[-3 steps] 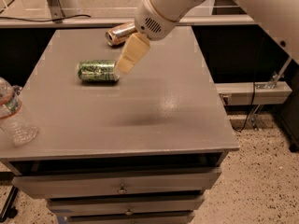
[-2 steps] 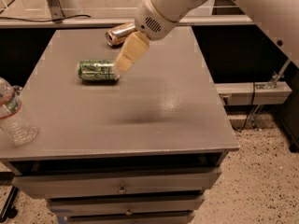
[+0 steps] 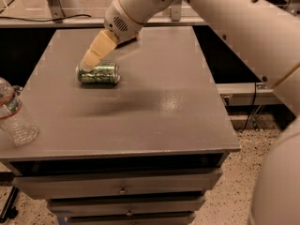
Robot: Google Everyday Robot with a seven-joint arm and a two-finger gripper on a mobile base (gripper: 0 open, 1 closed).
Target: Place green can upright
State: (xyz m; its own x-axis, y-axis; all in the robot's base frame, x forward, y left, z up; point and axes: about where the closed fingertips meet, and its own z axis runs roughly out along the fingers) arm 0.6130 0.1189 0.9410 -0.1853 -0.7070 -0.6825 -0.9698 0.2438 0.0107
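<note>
Grey and plain, the table point(image 3: 164, 102) fills most of the view, with a stack of drawers point(image 3: 123, 190) under its front edge and a speckled floor point(image 3: 234, 191) showing at the lower right. Lying on its side in the upper left part of the tabletop is the green can point(image 3: 99, 73), its long axis running left to right and its silver ends facing the left and right sides of the frame. A big white arm point(image 3: 197, 13) reaches in from the upper right and slants down toward it. At the arm's end the tan gripper point(image 3: 92, 59) points down and to the left, its tip well above the upper left end of the can, not touching it. Whether the gripper is open or closed I cannot tell from where I stand, and nothing appears to be lifted in it. At the far left edge, well apart from the can, a clear plastic bottle point(image 3: 14, 118) stands on the table. A dark cable point(image 3: 255, 111) hangs at the right.
</note>
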